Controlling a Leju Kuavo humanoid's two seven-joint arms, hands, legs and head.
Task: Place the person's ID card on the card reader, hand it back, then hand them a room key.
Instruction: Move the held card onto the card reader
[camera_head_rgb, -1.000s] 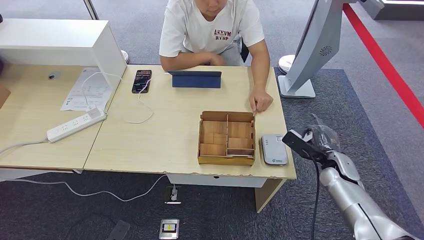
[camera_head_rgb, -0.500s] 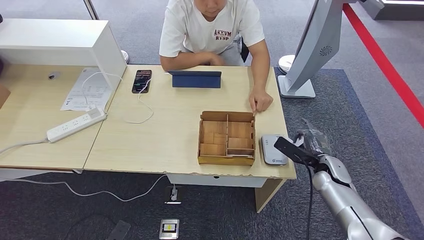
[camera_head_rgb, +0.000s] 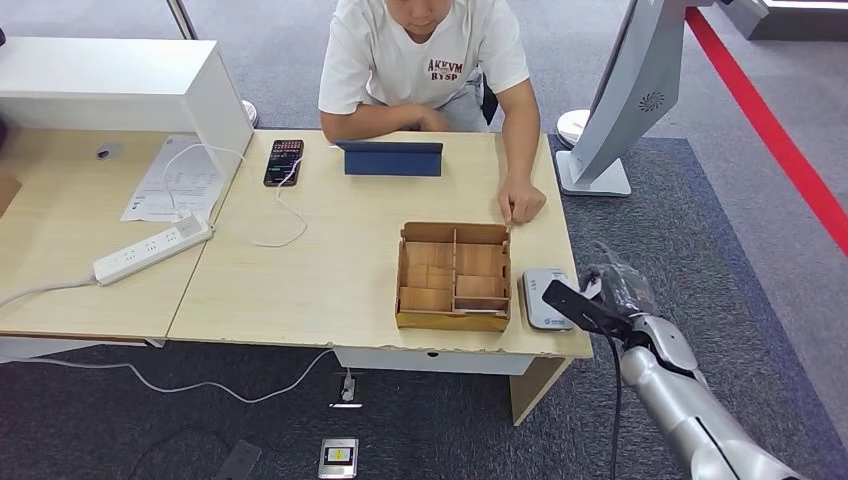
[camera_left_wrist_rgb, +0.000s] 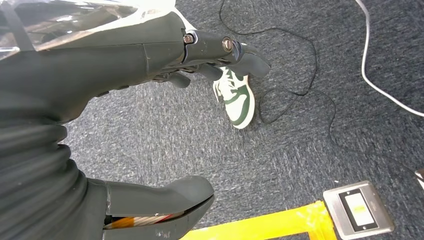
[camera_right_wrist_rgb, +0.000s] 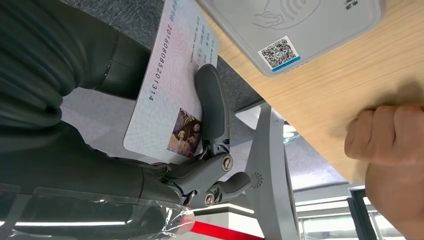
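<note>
A light wooden desk (camera_head_rgb: 330, 270) carries the scene, with a person (camera_head_rgb: 425, 60) in a white T-shirt seated at its far edge, one hand (camera_head_rgb: 522, 205) resting on the top near the far right corner, apparently waiting for the card to come back. A compartmented wooden box (camera_head_rgb: 454, 276) stands near the desk's front right corner, probably holding the room keys for a later step, though none can be made out in it. Just beside the box, at the right edge, lies the grey card reader (camera_head_rgb: 546, 299), face up and bare, so the scan looks not yet done. The robot's silver right arm (camera_head_rgb: 690, 410) reaches up from off the desk's right edge, forearm angled toward the reader, bringing the right hand (camera_head_rgb: 612, 300) level with the desktop. That hand pinches the ID card (camera_right_wrist_rgb: 172, 82) between thumb and a finger, the card held flat and pointed at the reader, its leading edge at the reader's near-right side; whether it touches cannot be told. The flat hold suits sliding or laying the card onto the reader's face. The left hand (camera_left_wrist_rgb: 125, 105) hangs over grey carpet, thumb and fingers apart, holding nothing, seemingly kept clear of the work.
</note>
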